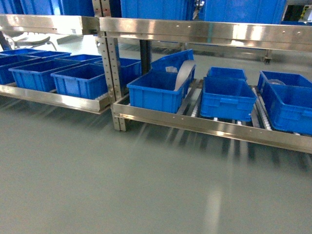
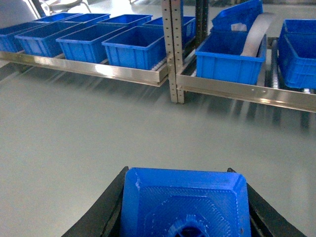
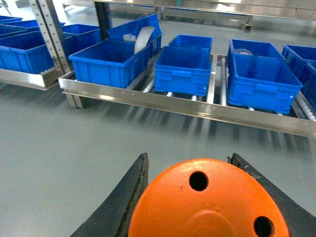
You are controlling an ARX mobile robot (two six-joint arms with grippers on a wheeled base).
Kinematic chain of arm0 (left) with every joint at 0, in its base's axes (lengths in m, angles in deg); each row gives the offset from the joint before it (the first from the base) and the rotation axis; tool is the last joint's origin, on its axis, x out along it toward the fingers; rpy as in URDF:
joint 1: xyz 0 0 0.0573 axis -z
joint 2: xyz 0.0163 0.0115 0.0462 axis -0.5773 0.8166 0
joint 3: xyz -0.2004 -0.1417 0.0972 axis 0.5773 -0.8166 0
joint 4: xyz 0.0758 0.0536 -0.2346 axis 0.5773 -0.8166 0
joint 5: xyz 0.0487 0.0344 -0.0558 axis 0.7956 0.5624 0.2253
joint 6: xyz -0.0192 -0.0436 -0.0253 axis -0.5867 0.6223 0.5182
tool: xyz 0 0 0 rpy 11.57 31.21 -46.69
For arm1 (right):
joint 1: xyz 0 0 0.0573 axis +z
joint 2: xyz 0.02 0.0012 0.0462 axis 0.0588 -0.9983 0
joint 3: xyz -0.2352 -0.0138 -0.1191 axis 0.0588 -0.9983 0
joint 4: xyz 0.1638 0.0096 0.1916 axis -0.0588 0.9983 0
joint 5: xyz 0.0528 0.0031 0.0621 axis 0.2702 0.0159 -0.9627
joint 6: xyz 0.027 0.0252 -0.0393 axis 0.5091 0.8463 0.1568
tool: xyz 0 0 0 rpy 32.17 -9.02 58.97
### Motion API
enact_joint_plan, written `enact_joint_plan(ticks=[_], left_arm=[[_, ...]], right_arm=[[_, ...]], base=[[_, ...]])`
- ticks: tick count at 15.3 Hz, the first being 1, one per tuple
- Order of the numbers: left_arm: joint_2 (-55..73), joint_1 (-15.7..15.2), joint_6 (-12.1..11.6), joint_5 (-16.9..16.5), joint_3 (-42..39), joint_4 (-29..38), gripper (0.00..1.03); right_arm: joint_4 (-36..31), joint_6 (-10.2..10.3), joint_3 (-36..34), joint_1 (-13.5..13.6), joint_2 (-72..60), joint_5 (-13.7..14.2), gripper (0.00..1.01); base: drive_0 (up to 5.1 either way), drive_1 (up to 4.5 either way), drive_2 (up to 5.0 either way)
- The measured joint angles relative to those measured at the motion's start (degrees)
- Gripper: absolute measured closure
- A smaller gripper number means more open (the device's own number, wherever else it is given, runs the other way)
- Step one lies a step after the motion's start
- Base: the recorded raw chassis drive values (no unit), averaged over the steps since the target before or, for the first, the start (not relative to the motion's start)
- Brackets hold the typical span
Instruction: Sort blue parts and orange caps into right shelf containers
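While your head view shows only the shelf (image 1: 204,127) and blue crates (image 1: 227,97), the left gripper (image 2: 183,207) pinches a blue part (image 2: 183,202) and the right gripper (image 3: 207,202) an orange cap (image 3: 207,202), both cut off below.

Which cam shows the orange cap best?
Right wrist: the orange cap fills the foreground between the right gripper fingers, holes visible. Head view and left wrist view don't show it; the left wrist shows a blue part instead.

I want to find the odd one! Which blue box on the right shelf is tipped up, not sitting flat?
The tilted crate at the back left of the right shelf, behind the front left crate. It leans on that crate's rim, while the others sit level.
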State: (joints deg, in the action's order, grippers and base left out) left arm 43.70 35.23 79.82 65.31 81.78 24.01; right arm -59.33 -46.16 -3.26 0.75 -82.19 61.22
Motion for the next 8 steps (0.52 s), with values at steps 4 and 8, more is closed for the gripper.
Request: enact_joint_plan(ticks=[4,8], left_arm=[[0.00,0.00,0.00,0.02,0.00,0.02,0.59],[0.00,0.00,0.00,0.00,0.00,0.00,0.59]], right_arm=[[0.00,0.00,0.00,0.00,0.00,0.00,0.59],[0.00,0.00,0.00,0.00,0.00,0.02,0.59]], base=[[-1.6,-1.59,-1.6],[-1.6,-1.62,-1.6]])
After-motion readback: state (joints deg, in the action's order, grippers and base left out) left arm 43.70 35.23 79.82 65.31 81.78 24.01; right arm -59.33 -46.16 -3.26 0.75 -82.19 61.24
